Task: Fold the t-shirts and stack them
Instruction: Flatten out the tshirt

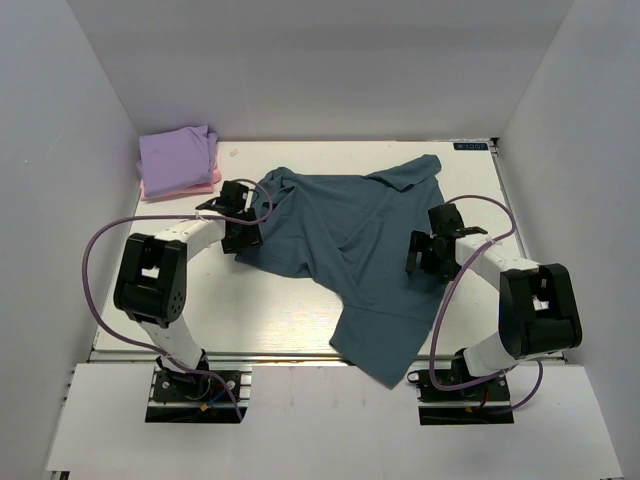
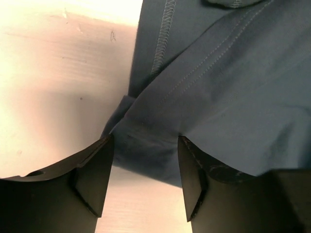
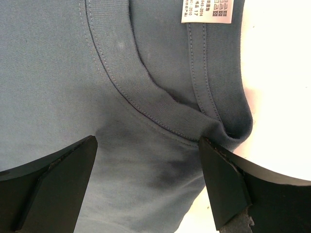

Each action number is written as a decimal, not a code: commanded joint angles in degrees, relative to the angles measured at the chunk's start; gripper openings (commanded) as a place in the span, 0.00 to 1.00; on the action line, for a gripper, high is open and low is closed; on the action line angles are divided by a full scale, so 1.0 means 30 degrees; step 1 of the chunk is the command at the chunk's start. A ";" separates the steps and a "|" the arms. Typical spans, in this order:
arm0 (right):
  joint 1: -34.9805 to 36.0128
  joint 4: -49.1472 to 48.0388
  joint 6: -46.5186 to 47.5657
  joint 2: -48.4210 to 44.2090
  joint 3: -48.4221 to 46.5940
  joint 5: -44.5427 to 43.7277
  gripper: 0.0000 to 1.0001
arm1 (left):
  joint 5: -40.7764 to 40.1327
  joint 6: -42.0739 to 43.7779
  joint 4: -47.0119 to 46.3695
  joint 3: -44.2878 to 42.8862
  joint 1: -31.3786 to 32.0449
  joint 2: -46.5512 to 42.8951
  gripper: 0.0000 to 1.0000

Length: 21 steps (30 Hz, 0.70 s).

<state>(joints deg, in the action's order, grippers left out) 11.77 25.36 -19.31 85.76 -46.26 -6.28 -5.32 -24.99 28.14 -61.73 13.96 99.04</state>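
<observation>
The left hand (image 2: pixel 145 155) is straddling a bunched fold of the teal t-shirt (image 1: pixel 350 235), half parted; the right hand (image 3: pixel 147 150) is hovering wide-spread over its collar (image 3: pixel 146 114).

White-and-black arms (image 1: pixel 186 237), purple cables (image 1: pixel 84 270)

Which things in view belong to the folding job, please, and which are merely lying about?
Belong to the job:
- teal-blue t-shirt, spread out and rumpled
- folded lavender t-shirt
- folded pink t-shirt beneath it

Not part of it (nothing loose, only fixtures):
- table
- purple cables
- small dark label at the far right corner
</observation>
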 commanded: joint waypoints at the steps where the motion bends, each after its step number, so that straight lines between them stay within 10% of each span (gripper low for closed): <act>1: 0.0090 0.0070 -0.0008 -0.0606 0.0185 -0.0219 0.90 | 0.0895 -0.0165 -0.1028 -0.0076 -0.0316 -0.0027 0.65; 9: 0.0061 0.0100 -0.0095 -0.0607 0.0215 -0.0337 0.90 | 0.0248 -0.0165 -0.0794 -0.0252 -0.0521 0.0530 0.48; 17: 0.0003 0.0217 -0.0154 -0.0724 0.0244 -0.0425 0.90 | 0.1393 0.0333 -0.1296 -0.0076 -0.0521 0.0325 0.00; 21: 0.0032 0.0334 -0.0184 -0.0899 0.0274 -0.0484 0.90 | 0.1393 0.0507 -0.1293 -0.0078 -0.0521 -0.0083 0.00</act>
<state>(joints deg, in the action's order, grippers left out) 11.77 25.58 -19.38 85.19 -45.95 -7.07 -2.24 -24.18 25.04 -61.73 12.69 101.06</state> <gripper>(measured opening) 0.905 0.026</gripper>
